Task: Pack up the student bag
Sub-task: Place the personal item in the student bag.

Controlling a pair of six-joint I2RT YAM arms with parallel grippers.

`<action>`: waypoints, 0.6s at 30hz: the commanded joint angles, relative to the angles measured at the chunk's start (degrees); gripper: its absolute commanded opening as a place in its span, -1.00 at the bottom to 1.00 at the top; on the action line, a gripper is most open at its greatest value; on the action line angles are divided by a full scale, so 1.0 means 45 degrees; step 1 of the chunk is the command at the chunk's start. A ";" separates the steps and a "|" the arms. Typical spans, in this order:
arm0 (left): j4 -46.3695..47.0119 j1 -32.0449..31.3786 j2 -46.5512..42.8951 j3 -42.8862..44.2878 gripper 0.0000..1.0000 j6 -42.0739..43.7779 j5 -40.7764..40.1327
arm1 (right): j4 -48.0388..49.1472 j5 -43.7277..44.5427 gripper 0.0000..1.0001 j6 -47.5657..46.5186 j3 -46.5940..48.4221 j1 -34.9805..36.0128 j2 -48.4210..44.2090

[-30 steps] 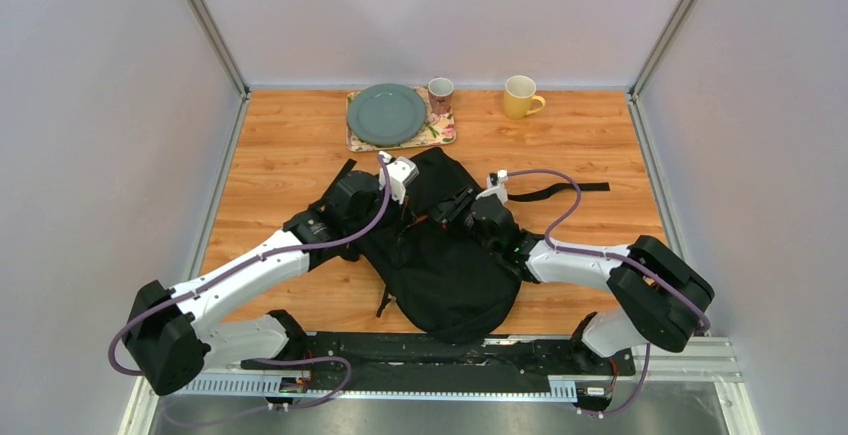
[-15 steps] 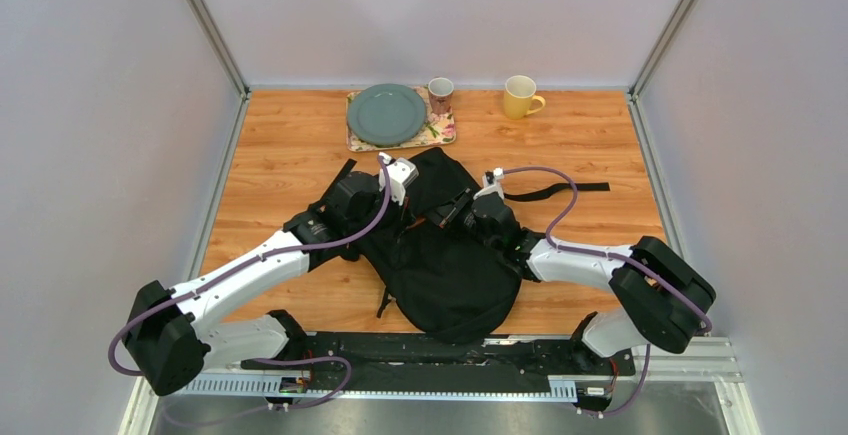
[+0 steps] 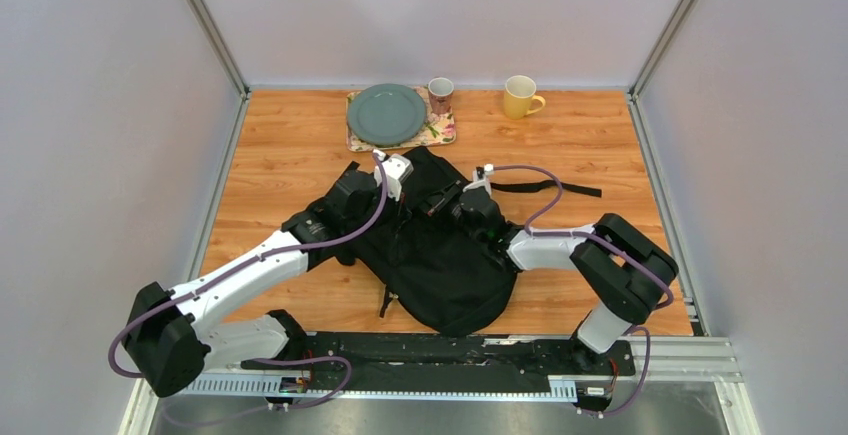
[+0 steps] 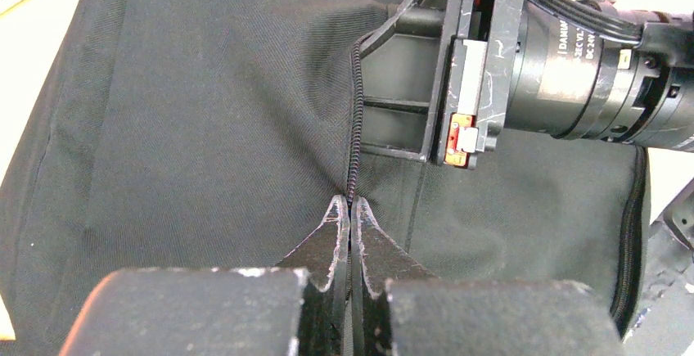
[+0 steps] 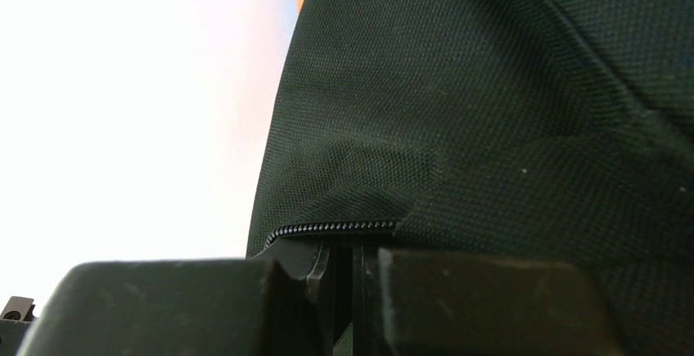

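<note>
Your student bag [image 3: 440, 260] lies flat, with the green plate [image 3: 386, 114] just past its far edge. Your left gripper [image 4: 350, 209] has its jaws closed, pinching the bag's zipper [image 4: 353, 119] seam at the far end. Your right gripper [image 5: 348, 262] has its jaws nearly together, clamped on bag fabric further along that zipper.

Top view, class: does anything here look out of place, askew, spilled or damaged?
The student bag lies rumpled and slanted across the table, one strap trailing loose to the right. The plate, small cup and yellow mug sit upright at the far edge; nothing looks spilled or damaged.
</note>
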 commanded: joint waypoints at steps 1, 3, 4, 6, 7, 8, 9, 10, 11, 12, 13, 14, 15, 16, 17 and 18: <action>0.0262 0.0200 -0.0523 -0.0041 -1.00 -0.0188 0.0571 | 0.1674 0.1299 -0.99 -0.0126 0.0677 -0.0240 0.0575; 0.0282 0.0239 -0.0426 -0.0042 -1.00 -0.0247 0.0981 | 0.1928 0.1551 -0.97 -0.0479 0.0678 -0.0182 0.0712; 0.0360 0.0259 -0.0386 -0.0100 -1.00 -0.0325 0.1021 | 0.2123 0.1688 -0.92 -0.0635 0.0639 -0.0143 0.0752; 0.0361 0.0317 -0.0366 -0.0159 -1.00 -0.0442 0.0963 | 0.2087 0.1651 -0.86 -0.1376 0.0775 -0.0104 0.0771; 0.0361 0.0376 -0.0366 -0.0178 -1.00 -0.0482 0.0769 | 0.1834 0.1611 -0.85 -0.1630 0.0853 -0.0007 0.0752; 0.0341 0.0395 -0.0366 -0.0217 -1.00 -0.0521 0.0728 | 0.1406 0.1630 -0.83 -0.2116 0.0834 0.0052 0.0578; 0.0283 0.0454 -0.0366 -0.0218 -1.00 -0.0560 0.0651 | 0.1267 0.1669 -0.71 -0.2256 0.0776 0.0149 0.0441; 0.0263 0.0532 -0.0386 -0.0256 -1.00 -0.0579 0.0534 | 0.1033 0.1554 -0.62 -0.2316 0.0718 0.0150 0.0343; 0.0244 0.0571 -0.0405 -0.0257 -1.00 -0.0560 0.0475 | 0.0393 0.1533 -0.54 -0.2374 0.0582 0.0150 0.0052; 0.0185 0.0591 -0.0425 -0.0276 -1.00 -0.0560 0.0435 | 0.0174 0.1572 -0.38 -0.2336 0.0464 0.0150 -0.0106; 0.0185 0.0630 -0.0444 -0.0296 -1.00 -0.0541 0.0338 | 0.0114 0.1553 -0.35 -0.2316 0.0270 0.0150 -0.0204; 0.0185 0.0649 -0.0464 -0.0296 -1.00 -0.0541 0.0337 | -0.0061 0.1552 -0.32 -0.2239 0.0055 0.0131 -0.0418; 0.0185 0.0650 -0.0483 -0.0334 -1.00 -0.0521 0.0318 | -0.0121 0.1572 -0.28 -0.2199 -0.0044 0.0131 -0.0497; 0.0185 0.0688 -0.0483 -0.0335 -1.00 -0.0521 0.0337 | -0.0121 0.1553 -0.28 -0.2199 -0.0103 0.0111 -0.0556; 0.0165 0.0708 -0.0503 -0.0354 -1.00 -0.0521 0.0357 | -0.0276 0.1533 -0.28 -0.2160 -0.0123 0.0111 -0.0595; 0.0165 0.0728 -0.0503 -0.0354 -1.00 -0.0502 0.0338 | -0.0297 0.1456 -0.29 -0.2102 -0.0123 0.0092 -0.0596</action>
